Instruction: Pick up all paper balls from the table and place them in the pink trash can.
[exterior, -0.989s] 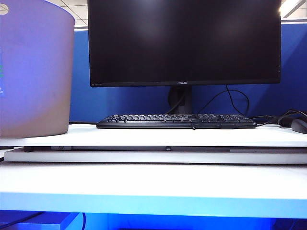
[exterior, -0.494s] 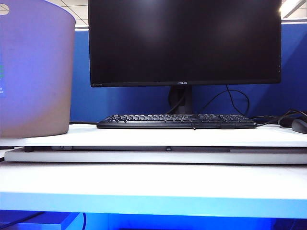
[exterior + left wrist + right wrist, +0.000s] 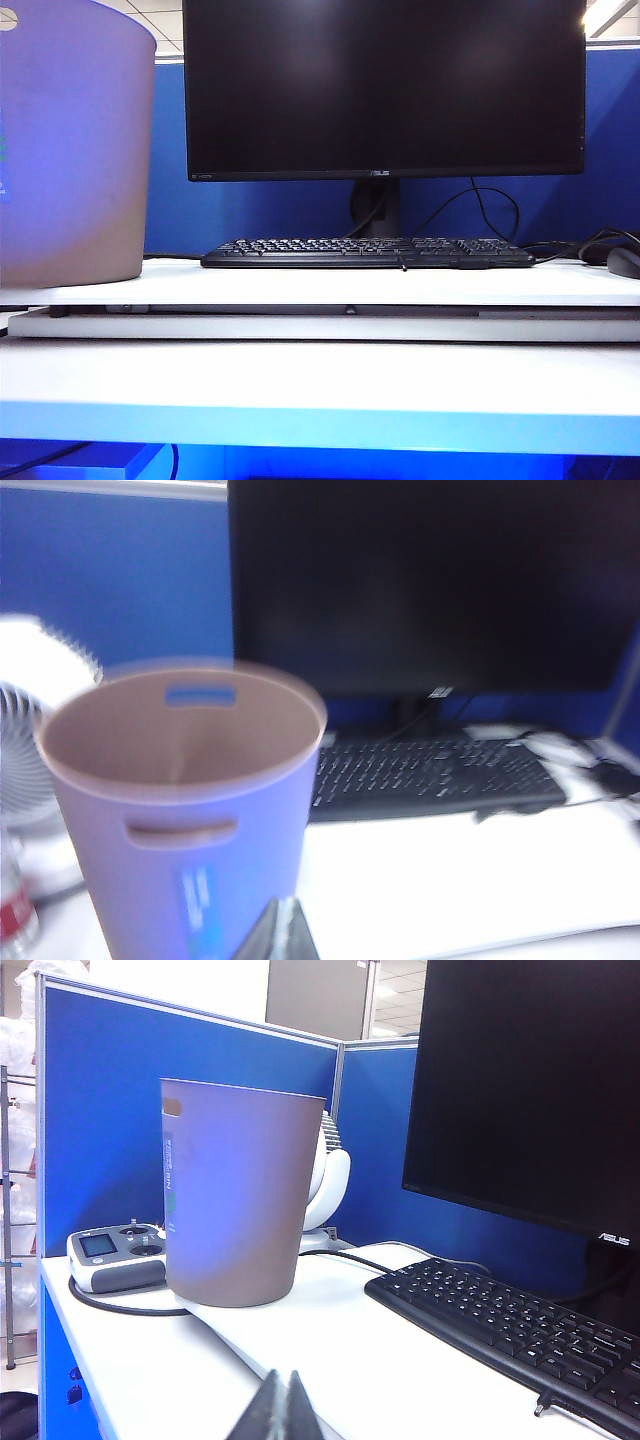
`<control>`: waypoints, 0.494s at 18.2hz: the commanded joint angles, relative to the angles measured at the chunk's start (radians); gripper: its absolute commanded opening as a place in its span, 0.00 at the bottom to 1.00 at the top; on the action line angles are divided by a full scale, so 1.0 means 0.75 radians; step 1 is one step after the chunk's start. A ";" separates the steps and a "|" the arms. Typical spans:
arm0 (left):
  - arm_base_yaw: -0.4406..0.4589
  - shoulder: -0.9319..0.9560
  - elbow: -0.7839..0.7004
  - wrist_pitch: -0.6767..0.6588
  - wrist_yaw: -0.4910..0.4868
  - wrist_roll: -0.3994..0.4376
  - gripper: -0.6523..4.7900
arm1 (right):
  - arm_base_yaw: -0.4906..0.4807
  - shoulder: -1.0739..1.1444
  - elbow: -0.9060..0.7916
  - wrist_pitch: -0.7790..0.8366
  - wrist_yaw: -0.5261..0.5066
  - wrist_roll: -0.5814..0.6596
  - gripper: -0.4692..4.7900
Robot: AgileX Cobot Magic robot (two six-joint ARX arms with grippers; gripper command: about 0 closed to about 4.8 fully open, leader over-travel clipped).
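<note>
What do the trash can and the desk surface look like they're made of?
The pink trash can looks like smooth moulded plastic with a matte finish: even colour, thin rim, cut-out handle slot. The table seems a white laminated board, flat and lightly glossy, though its core is not visible. Both tools, left and right, are shut and empty.

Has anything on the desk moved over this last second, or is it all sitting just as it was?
Nothing visibly changed. The pink trash can, keyboard and monitor stand where they were on the table, and no paper balls show on it. Neither arm appears in the exterior view; the left gripper and right gripper show shut in their wrist views.
</note>
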 commanded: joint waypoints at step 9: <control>0.253 -0.384 -1.036 0.765 0.010 -0.100 0.11 | -0.001 -0.002 0.009 0.012 0.001 0.005 0.08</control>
